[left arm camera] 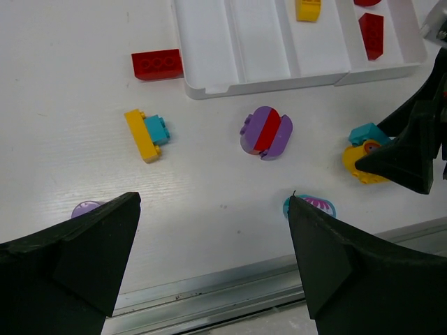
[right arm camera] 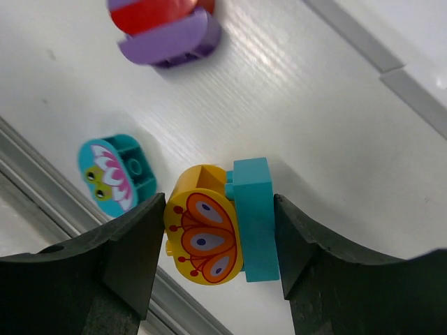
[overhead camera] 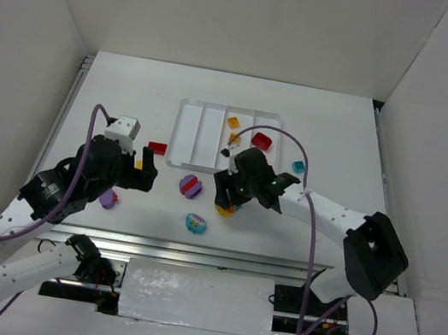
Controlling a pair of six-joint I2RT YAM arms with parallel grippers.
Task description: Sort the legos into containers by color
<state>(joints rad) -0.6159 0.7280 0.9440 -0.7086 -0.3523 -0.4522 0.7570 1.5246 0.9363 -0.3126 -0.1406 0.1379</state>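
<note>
Pinching a yellow-and-teal lego [right arm camera: 209, 241], the right end effector [right arm camera: 218, 209] holds tight; the left end effector [left arm camera: 213, 202] is open.

- Top external: high above the near edge, looking down on the whole table [overhead camera: 133, 91].
- Left wrist: low, facing the tray [left arm camera: 209, 42].
- Right wrist: very close above the yellow-teal brick [right arm camera: 209, 237] [left arm camera: 349, 160], shared with left wrist.

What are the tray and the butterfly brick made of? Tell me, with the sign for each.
Tray: likely moulded white plastic, smooth and slightly glossy; soft highlights along rounded dividers.
Butterfly brick: likely hard glossy plastic; crisp edges, printed pattern, sheen on its face.
</note>
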